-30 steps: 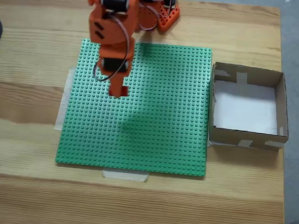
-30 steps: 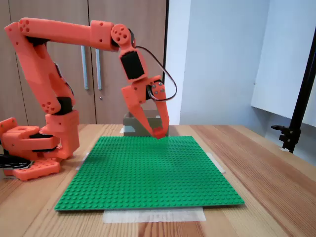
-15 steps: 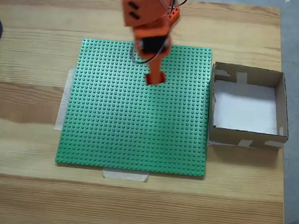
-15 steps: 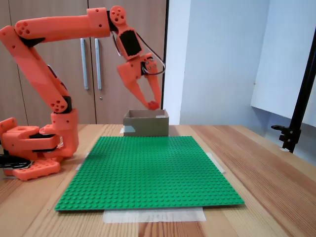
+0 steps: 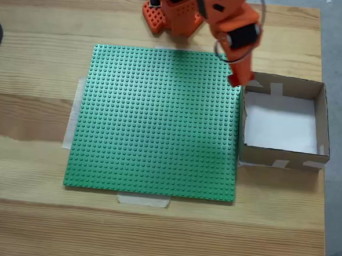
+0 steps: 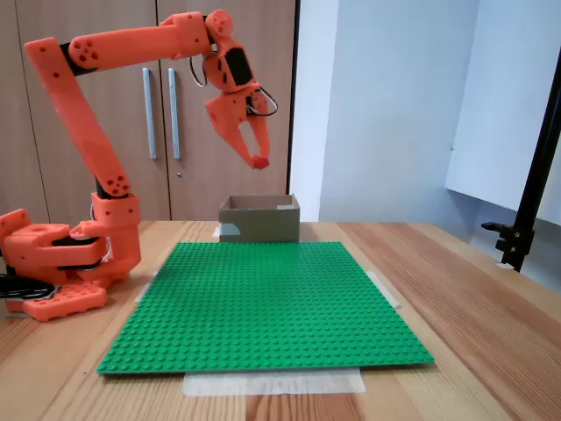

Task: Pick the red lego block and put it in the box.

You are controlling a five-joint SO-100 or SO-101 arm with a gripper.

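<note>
My orange gripper (image 5: 236, 80) is shut on the red lego block (image 5: 234, 81), a small red piece pinched at the fingertips. In a fixed view from above it hangs over the right edge of the green baseplate, just beside the left wall of the box (image 5: 284, 84). The other fixed view, from the front, shows the gripper (image 6: 259, 160) raised high with the red lego block (image 6: 260, 162) at its tip, well above the brown cardboard box (image 6: 259, 221) at the back. The box's white floor is bare.
The large green studded baseplate (image 5: 154, 121) is taped to the wooden table and lies left of the box. The arm's orange base (image 6: 53, 263) stands at the table's far edge. A black stand (image 6: 526, 210) rises at the right.
The arm has lifted and swung from the left half of the baseplate across to its right edge next to the box, carrying the red block higher.
</note>
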